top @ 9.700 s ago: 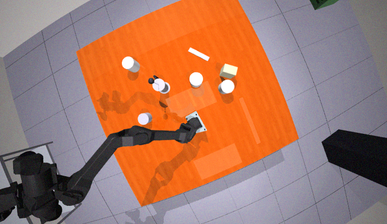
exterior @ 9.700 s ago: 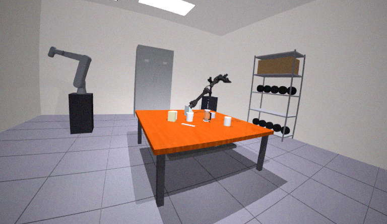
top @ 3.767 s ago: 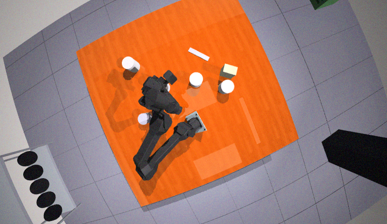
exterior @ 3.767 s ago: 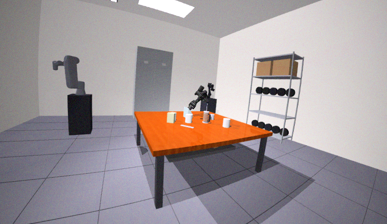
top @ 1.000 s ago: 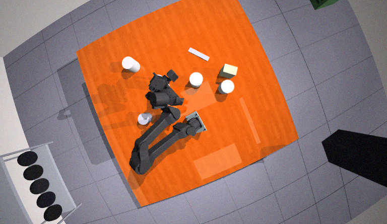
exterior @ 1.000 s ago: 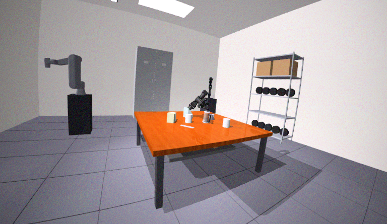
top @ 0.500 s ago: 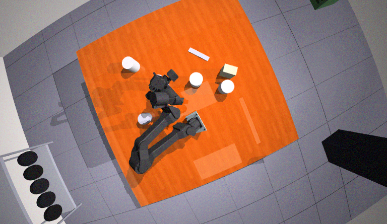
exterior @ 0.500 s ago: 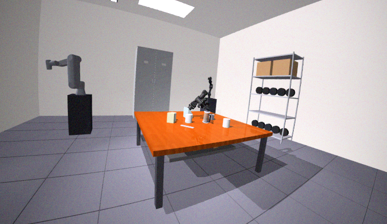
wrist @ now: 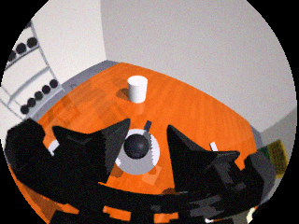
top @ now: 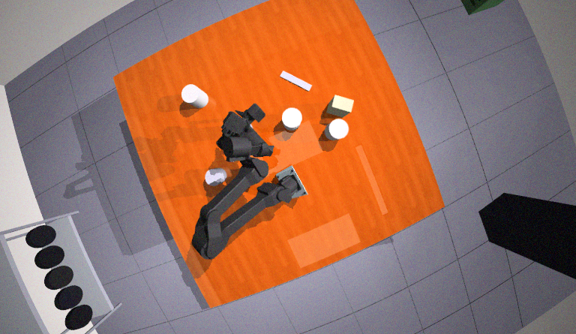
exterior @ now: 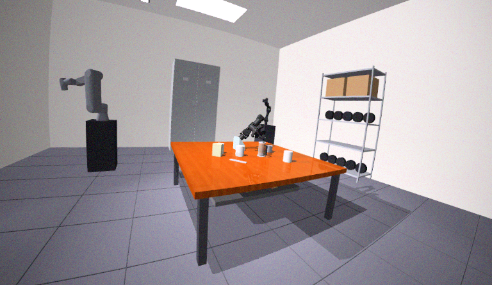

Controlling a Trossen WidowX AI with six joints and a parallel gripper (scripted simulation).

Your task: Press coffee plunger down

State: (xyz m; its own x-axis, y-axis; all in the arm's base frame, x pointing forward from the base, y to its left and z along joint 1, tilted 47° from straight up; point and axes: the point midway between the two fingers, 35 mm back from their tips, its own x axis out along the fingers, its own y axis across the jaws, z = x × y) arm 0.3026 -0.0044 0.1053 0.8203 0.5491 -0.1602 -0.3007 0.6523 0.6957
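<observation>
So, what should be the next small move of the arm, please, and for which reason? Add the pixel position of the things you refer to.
Probably a slow lift straight up, away from the press (exterior: 261,149). The fingers stand apart on both sides of the black knob (wrist: 136,146), with orange table (wrist: 187,100) visible between, and the knob appears low over the lid (wrist: 126,165).

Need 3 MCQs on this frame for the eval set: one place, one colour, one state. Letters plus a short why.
1. Where is the black plunger knob in the wrist view?
A) beyond the white cylinder
B) between the fingertips
C) off the table

2. What colour is the tabletop?
A) blue
B) green
C) orange

3. How is the gripper?
A) open, fingers clear of the knob
B) shut on the knob
C) shut on nothing

1 B: the wrist view shows the knob in the gap, a finger on each side.
2 C: all three views show an orange surface.
3 A: the wrist view shows space between each finger and the knob.
</observation>
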